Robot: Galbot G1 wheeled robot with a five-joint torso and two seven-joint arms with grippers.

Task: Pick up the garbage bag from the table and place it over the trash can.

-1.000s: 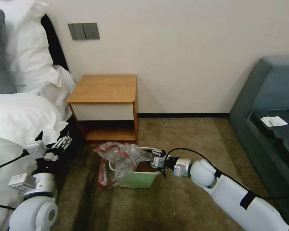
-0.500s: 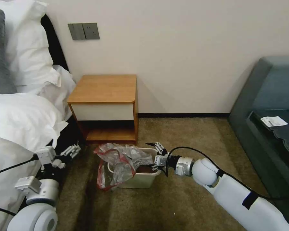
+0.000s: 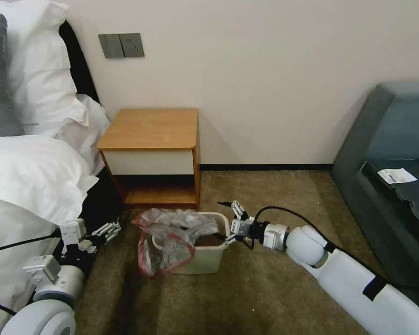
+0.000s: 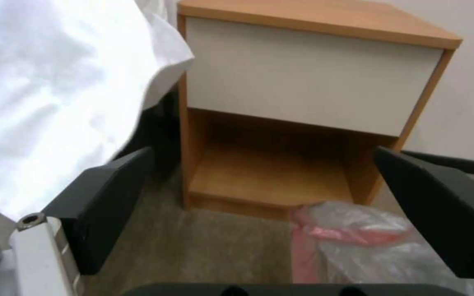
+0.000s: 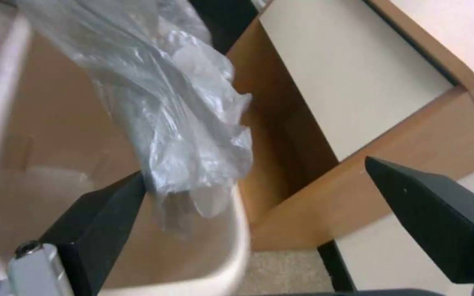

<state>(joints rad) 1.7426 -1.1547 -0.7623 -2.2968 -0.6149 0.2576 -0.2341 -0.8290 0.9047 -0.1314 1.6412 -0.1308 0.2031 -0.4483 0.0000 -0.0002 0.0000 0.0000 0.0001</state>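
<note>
A: Carpet floor [image 3: 265, 298], bedroom, plain wall behind. Where's the garbage bag [image 3: 170, 237]?

B: On the floor, draped over the trash can [image 3: 205, 260]. It covers the can's left rim and back rim and hangs down the left outer side, with the red band showing there. Right part of the can's mouth is uncovered.

A: Counter [image 3: 151, 128]?

B: Top bare. Trash can stands on the carpet just in front of the counter's lower shelf, toward its right front corner.

A: Right hand [image 3: 231, 222]?

B: At the can's right rim, released, fingers spread and grasping nothing. In the right wrist view, one finger [image 5: 94, 222] sits inside the can by the rim [image 5: 240, 246], and a loose fold of the bag [image 5: 177, 123] hangs just beside it. I can't tell if they touch.

A: Left hand [image 3: 108, 229]?

B: Low over the carpet, left of the bag and apart from it, beside the bed's white duvet [image 3: 28, 177]. Released too. The left wrist view shows both fingers [image 4: 103, 197] wide apart, with the counter's white drawer front [image 4: 308, 82] and a bit of the bag [image 4: 358, 238] ahead.
</note>
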